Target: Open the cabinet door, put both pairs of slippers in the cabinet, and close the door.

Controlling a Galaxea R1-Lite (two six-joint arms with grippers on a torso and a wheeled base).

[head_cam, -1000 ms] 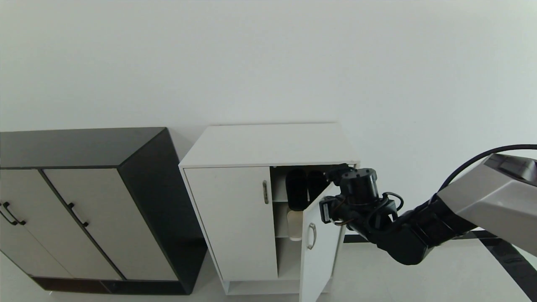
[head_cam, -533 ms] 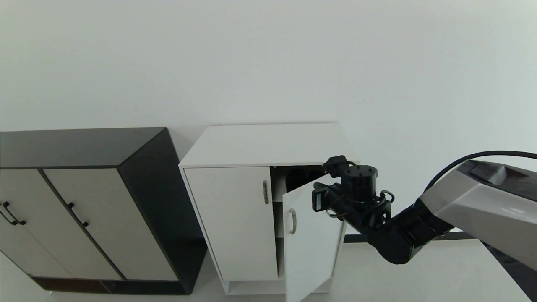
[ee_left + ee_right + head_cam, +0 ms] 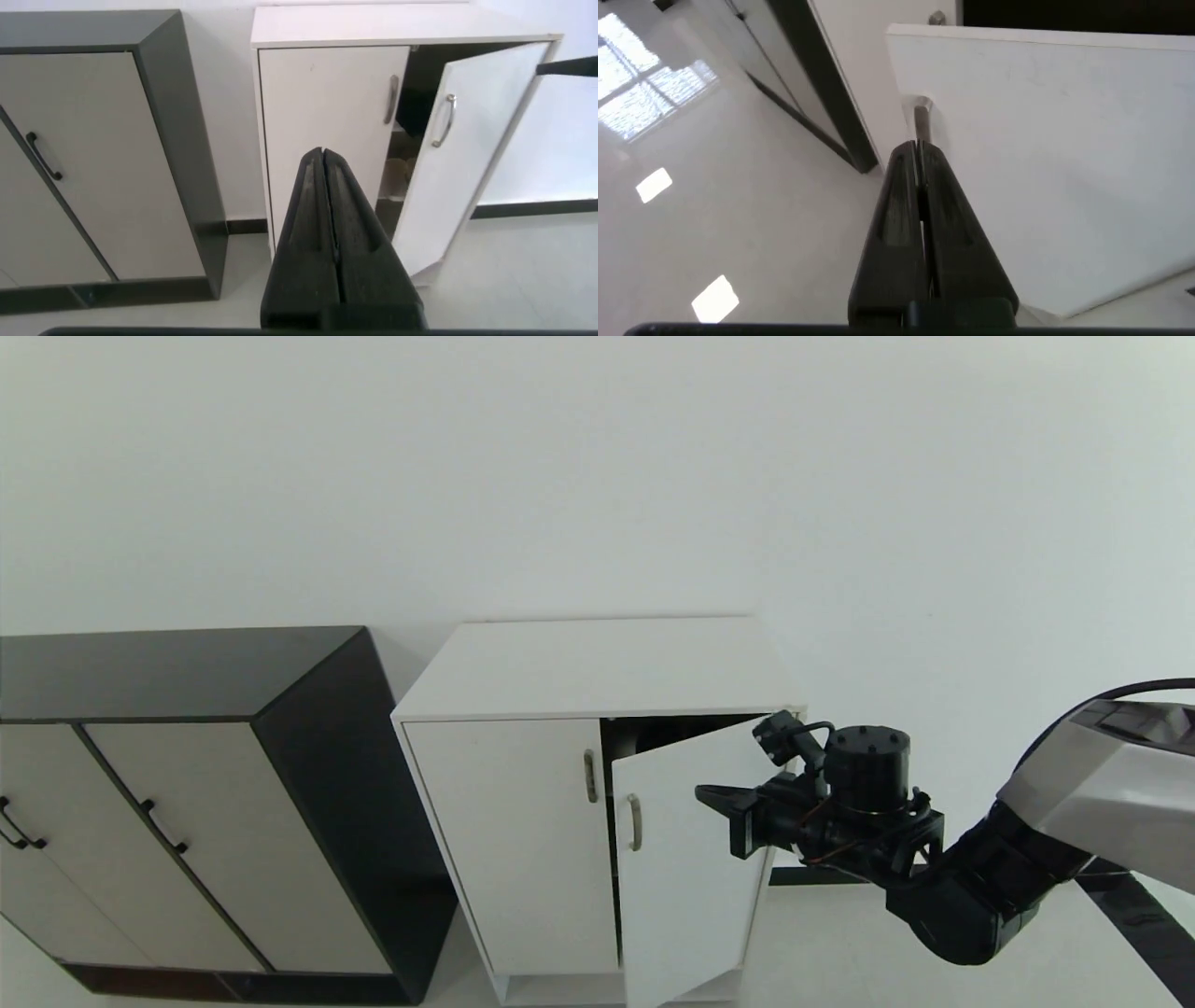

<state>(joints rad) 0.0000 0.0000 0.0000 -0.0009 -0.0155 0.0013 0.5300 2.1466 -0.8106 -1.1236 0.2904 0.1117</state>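
Right door [image 3: 686,859]: ajar on the white cabinet [image 3: 597,663], with a narrow gap.
Right gripper [image 3: 709,792]: fingers pressed together, tip at the door's outer face near its handle [image 3: 634,821], likely serving as a blunt pusher.
Left gripper [image 3: 323,159]: pressed together and empty, well apart from the cabinet, outside the door's swing.
Slippers [image 3: 409,107]: dark shape on a shelf inside the gap, probably stowed.

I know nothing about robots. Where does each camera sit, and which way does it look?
Head view: on the head, looking forward and down at the white cabinet and dark cabinet; right arm and shut right hand show.
Left wrist view: on the left wrist, facing both cabinets; the shut left hand shows.
Right wrist view: on the right wrist, close to the door; the right hand shows.
Shared by all: the ajar door's handle.
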